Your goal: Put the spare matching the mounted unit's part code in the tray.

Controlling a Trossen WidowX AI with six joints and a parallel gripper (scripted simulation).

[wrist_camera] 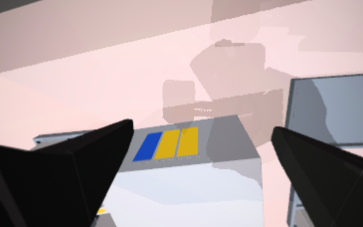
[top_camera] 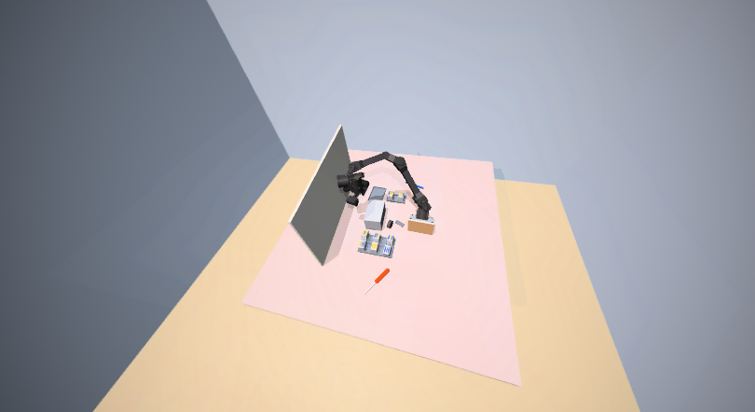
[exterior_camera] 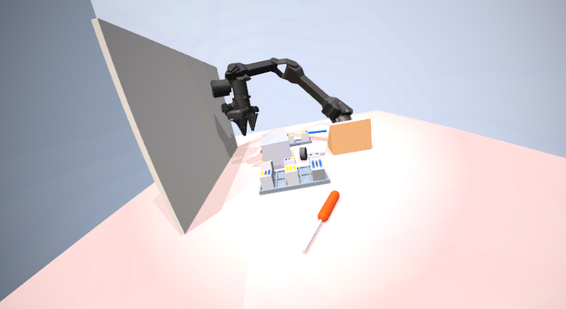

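Gripper (exterior_camera: 246, 128) wide open, empty, hanging behind the mounted unit (exterior_camera: 274, 147), beside the grey panel (exterior_camera: 170, 120). Wrist view reads its back code (wrist_camera: 168, 143): blue, yellow, yellow. Spares (exterior_camera: 291, 170) sit in a holder past the unit, away from the gripper; tray (wrist_camera: 335, 107) just right. Pink mat (exterior_camera: 416, 212), bare room
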